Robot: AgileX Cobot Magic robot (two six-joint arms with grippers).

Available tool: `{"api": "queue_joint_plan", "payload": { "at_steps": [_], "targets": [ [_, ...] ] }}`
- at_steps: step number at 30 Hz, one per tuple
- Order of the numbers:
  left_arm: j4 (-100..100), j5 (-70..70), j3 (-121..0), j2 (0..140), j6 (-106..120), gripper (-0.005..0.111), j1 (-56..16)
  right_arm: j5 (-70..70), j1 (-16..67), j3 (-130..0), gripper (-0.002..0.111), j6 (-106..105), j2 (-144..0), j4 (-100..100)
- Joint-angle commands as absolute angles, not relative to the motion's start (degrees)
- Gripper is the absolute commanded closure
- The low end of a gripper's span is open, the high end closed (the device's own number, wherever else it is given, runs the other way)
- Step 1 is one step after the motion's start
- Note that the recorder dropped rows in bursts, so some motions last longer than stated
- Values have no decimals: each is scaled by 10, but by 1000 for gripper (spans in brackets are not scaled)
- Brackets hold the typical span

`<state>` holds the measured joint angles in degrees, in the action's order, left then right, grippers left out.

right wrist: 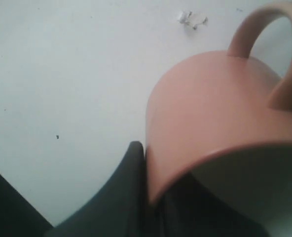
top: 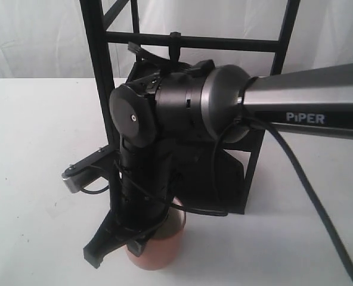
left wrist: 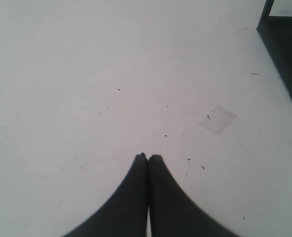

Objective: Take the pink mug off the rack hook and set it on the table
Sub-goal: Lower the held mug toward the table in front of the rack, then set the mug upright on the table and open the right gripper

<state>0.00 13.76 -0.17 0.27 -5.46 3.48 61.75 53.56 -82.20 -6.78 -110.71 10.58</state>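
The pink mug hangs low at the table, in front of the rack; I cannot tell whether its base touches. My right gripper reaches down from the right and is shut on the mug's rim. In the right wrist view one finger presses the outer wall of the mug and the other is inside it; the loop handle points away. The rack hook on the top bar is bare. Over bare table, my left gripper is shut on nothing.
The rack's black foot stands well away from the left gripper. A clear patch of tape and a small scrap lie on the table. The right arm's cable trails to the front right. A white curtain hangs behind.
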Motion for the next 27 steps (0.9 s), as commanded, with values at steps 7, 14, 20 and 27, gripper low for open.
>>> {"api": "queue_joint_plan", "payload": {
  "at_steps": [7,14,20,27],
  "targets": [
    [0,142,0,0,-55,107,32,594,536,-826,108,-45,-1110,102],
    [0,142,0,0,-55,107,32,550,536,-826,108,-39,-1121,102],
    [0,142,0,0,-55,107,32,576,536,-826,108,-38,-1122,100],
    [0,142,0,0,-55,107,32,579,536,-826,108,-38,-1122,90]
  ]
}}
